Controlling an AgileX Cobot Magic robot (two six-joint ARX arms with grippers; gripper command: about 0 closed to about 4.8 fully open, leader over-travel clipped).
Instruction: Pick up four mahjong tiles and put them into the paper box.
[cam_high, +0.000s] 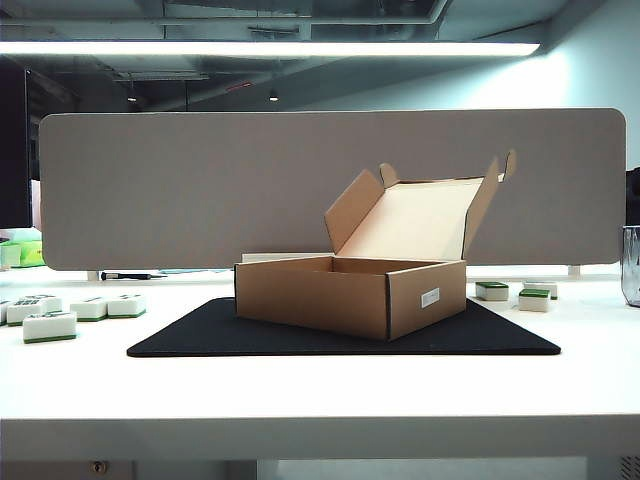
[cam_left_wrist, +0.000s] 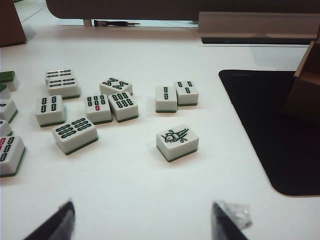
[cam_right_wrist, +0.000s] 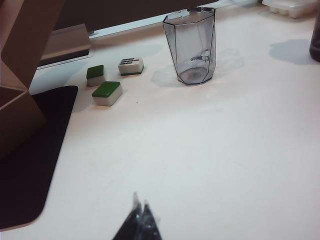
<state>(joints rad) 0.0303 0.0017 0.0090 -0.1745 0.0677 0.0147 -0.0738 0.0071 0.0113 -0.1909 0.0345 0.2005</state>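
Observation:
The paper box (cam_high: 350, 295) stands open on a black mat (cam_high: 250, 335) in the middle of the table, its flap lid raised. Several mahjong tiles (cam_high: 50, 325) lie to its left, and a few tiles (cam_high: 534, 299) lie to its right. Neither gripper shows in the exterior view. In the left wrist view my left gripper (cam_left_wrist: 142, 212) is open and empty above bare table, short of a bird-marked tile (cam_left_wrist: 177, 142). My right gripper (cam_right_wrist: 140, 205) is shut with nothing in it, well back from three tiles (cam_right_wrist: 107, 93) beside the box (cam_right_wrist: 20, 75).
A clear faceted cup (cam_right_wrist: 190, 45) stands on the right side of the table beyond the right-hand tiles. A grey partition (cam_high: 330, 185) runs along the back of the table. A corner of the box (cam_left_wrist: 305, 85) and the mat (cam_left_wrist: 270, 130) show in the left wrist view.

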